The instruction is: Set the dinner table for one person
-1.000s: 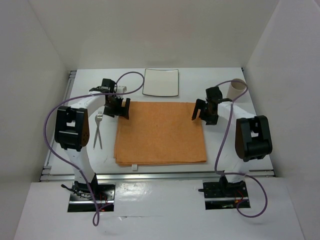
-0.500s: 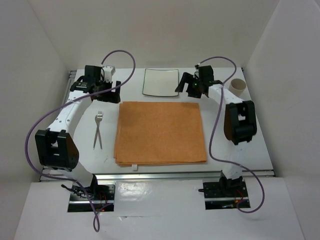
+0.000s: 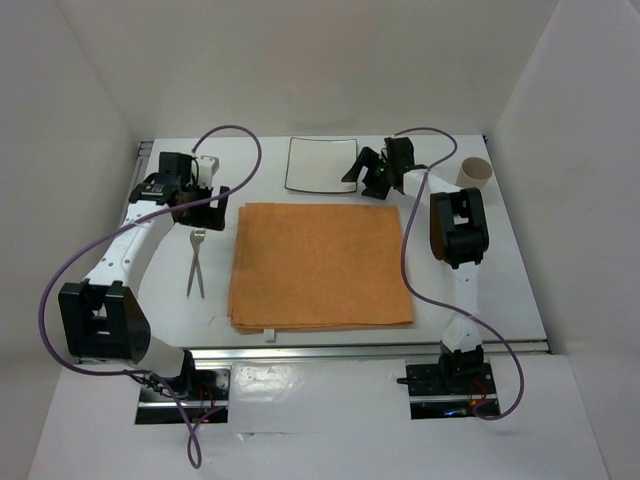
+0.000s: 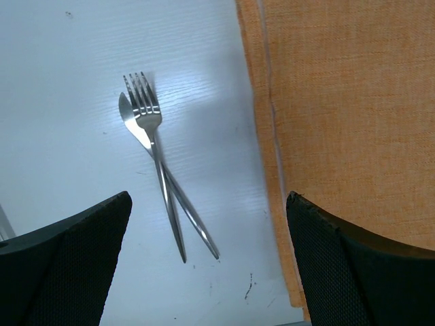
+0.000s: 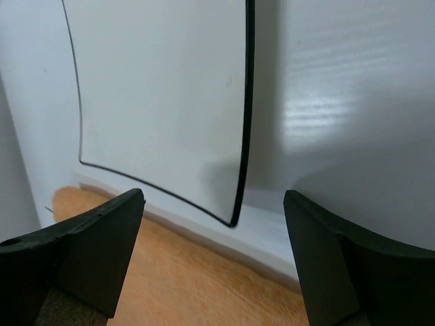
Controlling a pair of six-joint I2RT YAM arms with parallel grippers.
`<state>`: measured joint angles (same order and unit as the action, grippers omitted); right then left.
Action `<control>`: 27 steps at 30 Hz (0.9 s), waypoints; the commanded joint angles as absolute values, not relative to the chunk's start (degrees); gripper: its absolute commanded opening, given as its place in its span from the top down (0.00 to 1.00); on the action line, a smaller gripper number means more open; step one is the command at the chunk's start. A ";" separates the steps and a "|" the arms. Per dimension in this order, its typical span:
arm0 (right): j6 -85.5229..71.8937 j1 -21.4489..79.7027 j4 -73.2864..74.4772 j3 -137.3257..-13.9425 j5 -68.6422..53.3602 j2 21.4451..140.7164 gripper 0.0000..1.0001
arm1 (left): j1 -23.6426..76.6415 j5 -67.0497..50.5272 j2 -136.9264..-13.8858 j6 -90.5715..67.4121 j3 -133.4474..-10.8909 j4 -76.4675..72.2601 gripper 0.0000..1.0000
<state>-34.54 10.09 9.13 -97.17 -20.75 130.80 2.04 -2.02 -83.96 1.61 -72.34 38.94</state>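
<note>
The dinner table (image 3: 515, 285) is a white top with metal rails. An orange cloth (image 3: 320, 265) lies flat in its middle. Behind the cloth sits a white square black-rimmed plate (image 3: 320, 163). A fork and knife (image 3: 195, 262) lie crossed left of the cloth. My left gripper (image 3: 200, 207) hovers open just behind the fork's head; in its wrist view the fork (image 4: 155, 146) and knife (image 4: 197, 227) lie ahead of the open left gripper (image 4: 209, 210), beside the cloth (image 4: 340, 102). My right gripper (image 3: 362, 180) is open at the plate's near right corner, and its wrist view shows the plate (image 5: 163, 88) between the fingers.
A beige cup (image 3: 474, 172) stands upright at the far right of the table. White walls enclose the left, right and back sides. Purple cables loop off both arms. The cloth's far edge (image 5: 190, 285) lies just below the plate's corner in the right wrist view.
Both grippers left the cloth's far corners. The left one swung to the rear left, then came nearer above the fork. The right one moved back and left to the plate's corner.
</note>
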 commanded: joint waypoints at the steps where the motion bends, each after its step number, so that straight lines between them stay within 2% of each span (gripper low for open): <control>1: -39.27 9.76 5.28 -99.05 -22.84 135.07 0.09 | 0.80 -0.53 -84.02 2.99 -72.60 38.14 0.00; 7: -45.42 9.23 -0.43 -96.42 -25.48 137.89 0.22 | -0.26 0.61 -85.08 2.99 -73.12 38.14 0.00; 8: -46.31 9.23 -1.05 -96.42 -26.18 138.94 0.25 | -0.26 0.62 -85.69 2.99 -73.13 38.67 0.00; 9: -47.10 9.23 -1.05 -96.42 -26.19 139.48 0.34 | -0.26 0.62 -85.69 2.99 -73.13 38.67 0.00; 17: -54.66 9.23 -4.92 -94.57 -27.42 142.47 0.36 | -0.79 1.14 -87.36 2.99 -74.97 39.20 0.00; 20: -56.51 9.23 -6.32 -94.57 -28.04 144.32 0.50 | -0.79 1.14 -87.89 2.99 -75.50 39.20 0.00; 21: -57.12 9.23 -6.33 -94.57 -28.56 145.10 0.62 | -0.79 1.14 -87.89 2.99 -75.50 39.20 0.00; 24: -57.65 8.71 -6.86 -94.57 -29.09 145.81 0.86 | -1.32 1.14 -88.42 2.99 -75.50 39.20 0.00; 25: -57.66 8.70 -8.42 -94.57 -29.79 145.81 1.00 | -1.32 1.14 -88.42 2.99 -76.02 39.20 0.00; 27: -57.66 8.70 -10.10 -93.00 -31.54 145.81 1.00 | -1.32 1.14 -88.94 2.99 -76.03 39.20 0.00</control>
<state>-60.84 8.34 -14.61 -96.62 -33.80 142.10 -0.97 0.73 -88.36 1.78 -73.52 39.24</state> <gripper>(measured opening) 0.035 0.999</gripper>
